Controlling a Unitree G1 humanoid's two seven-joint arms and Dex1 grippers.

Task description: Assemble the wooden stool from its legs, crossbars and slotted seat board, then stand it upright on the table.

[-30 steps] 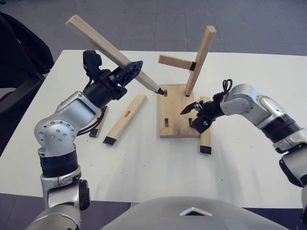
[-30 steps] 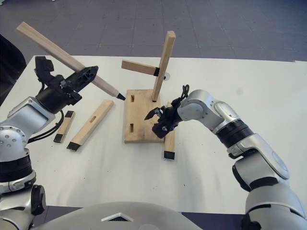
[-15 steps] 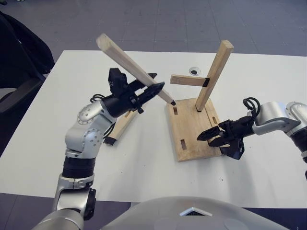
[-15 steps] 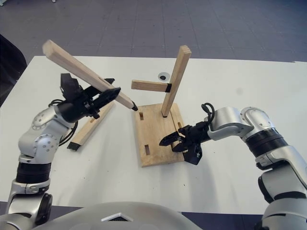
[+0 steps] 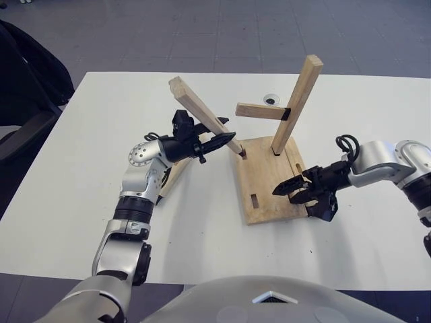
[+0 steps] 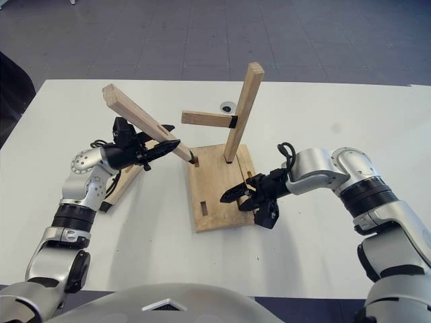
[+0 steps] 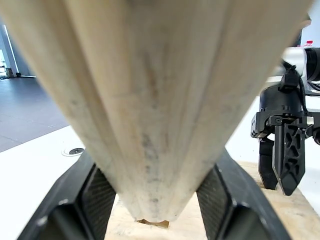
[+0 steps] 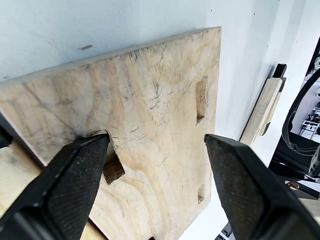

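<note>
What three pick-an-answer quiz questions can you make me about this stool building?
1. Where is the tip of the held leg? A at a seat board slot; B on the floor; C in a cup.
2. How many legs stand in the board unheld? A none; B one; C three.
3. The right gripper is: A open; B shut on a leg; C shut on a screw.
Answers: A, its dark tip is at the far-left slot; B, only the standing leg with the crossbar; A, its fingers are spread.

We see a pale, scuffed flat wooden seat board (image 5: 266,185) on a plain white table (image 5: 87,175); the slanted light wooden leg (image 5: 199,111) ends in black, and the floor (image 5: 236,33) beyond is grey-tiled.
</note>
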